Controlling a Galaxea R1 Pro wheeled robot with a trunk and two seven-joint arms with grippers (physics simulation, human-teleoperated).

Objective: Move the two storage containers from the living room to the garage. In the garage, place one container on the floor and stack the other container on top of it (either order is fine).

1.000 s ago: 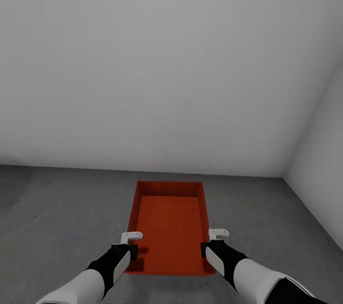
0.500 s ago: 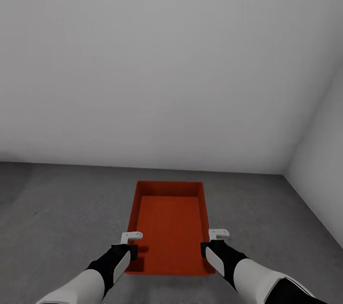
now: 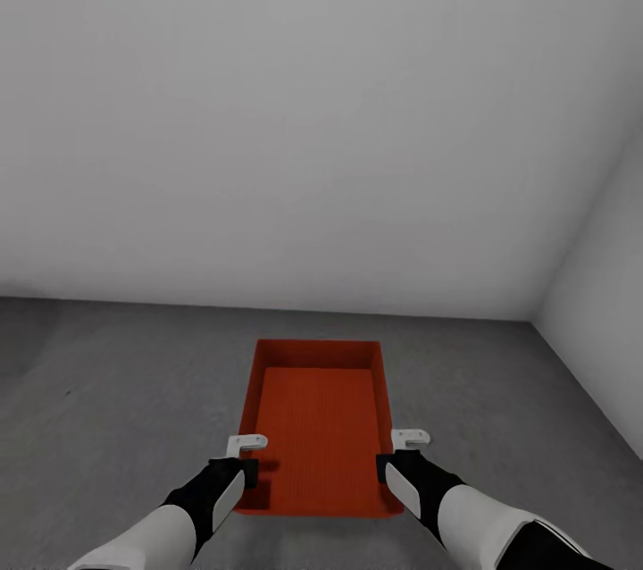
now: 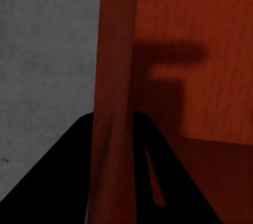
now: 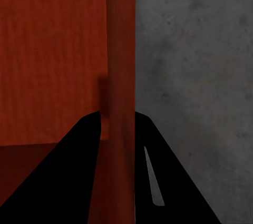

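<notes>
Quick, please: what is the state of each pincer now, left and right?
Left pincer: closed on the left wall of the storage container.
Right pincer: closed on the same container's right wall.

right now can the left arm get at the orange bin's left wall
Yes, it looks so: the left gripper already straddles the left wall of the storage container, one finger either side, nothing between.

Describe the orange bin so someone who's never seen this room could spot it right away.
Find where the pale grey walls meet the dark grey floor. In front of that wall, the storage container is carried between the left gripper and right gripper. It is the sole orange-red thing, open-topped and rectangular.
</notes>
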